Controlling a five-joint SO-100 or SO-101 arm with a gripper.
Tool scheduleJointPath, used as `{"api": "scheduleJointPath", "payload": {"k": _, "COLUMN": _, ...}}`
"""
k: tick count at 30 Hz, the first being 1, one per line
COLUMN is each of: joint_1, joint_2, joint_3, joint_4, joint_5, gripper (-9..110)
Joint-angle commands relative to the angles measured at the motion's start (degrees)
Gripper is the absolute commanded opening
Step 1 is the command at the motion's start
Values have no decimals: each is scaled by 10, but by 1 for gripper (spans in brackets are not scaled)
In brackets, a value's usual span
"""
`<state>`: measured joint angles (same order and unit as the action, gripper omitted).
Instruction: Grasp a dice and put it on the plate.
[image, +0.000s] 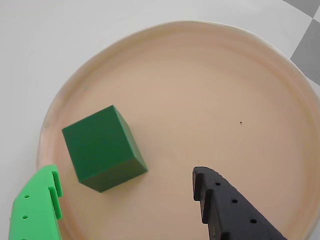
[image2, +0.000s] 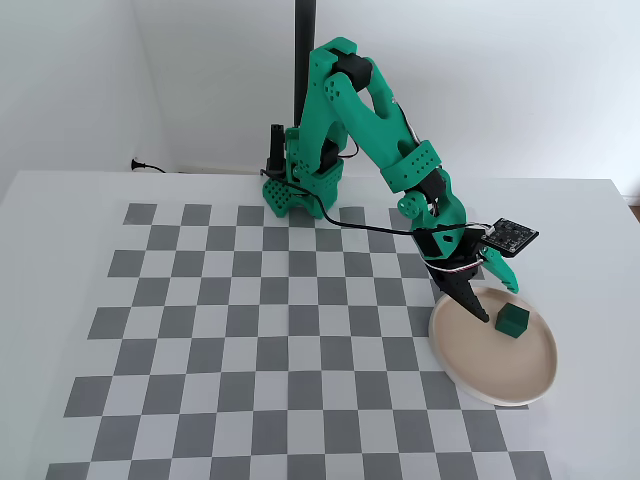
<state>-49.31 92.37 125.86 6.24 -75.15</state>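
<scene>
Lighting: bright, even, diffuse. Shadows: soft, faint, beside the dice (image: 104, 148) and under the arm on the tabletop (image2: 60, 200). Glare: none. Focus: wrist view slightly soft; fixed view sharp.

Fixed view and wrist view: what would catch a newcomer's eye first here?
The bright green arm reaching from the checkerboard's far edge down to the plate at the board's right side. There the dark green dice sits on the plate's beige inside, free between the open gripper fingers.

You see a dark green dice (image: 104, 148), plain-faced; beige-pink plate (image: 215, 90), paler rim; gripper (image: 127, 192) with one bright green finger, one black; white worktop (image2: 60, 200) with grey-and-white checkerboard.
</scene>
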Motion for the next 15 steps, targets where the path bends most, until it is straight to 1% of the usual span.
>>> {"api": "scheduleJointPath", "payload": {"k": 1, "joint_1": 4, "joint_2": 31, "joint_3": -31, "joint_4": -2, "joint_5": 1, "gripper": 24}}
{"api": "scheduleJointPath", "payload": {"k": 7, "joint_1": 22, "joint_2": 65, "joint_3": -31, "joint_4": 7, "joint_5": 1, "gripper": 22}}
{"api": "scheduleJointPath", "payload": {"k": 10, "joint_1": 42, "joint_2": 92, "joint_3": -31, "joint_4": 16, "joint_5": 2, "gripper": 18}}
{"api": "scheduleJointPath", "payload": {"k": 15, "joint_1": 79, "joint_2": 119, "joint_3": -31, "joint_4": 28, "joint_5": -7, "gripper": 16}}
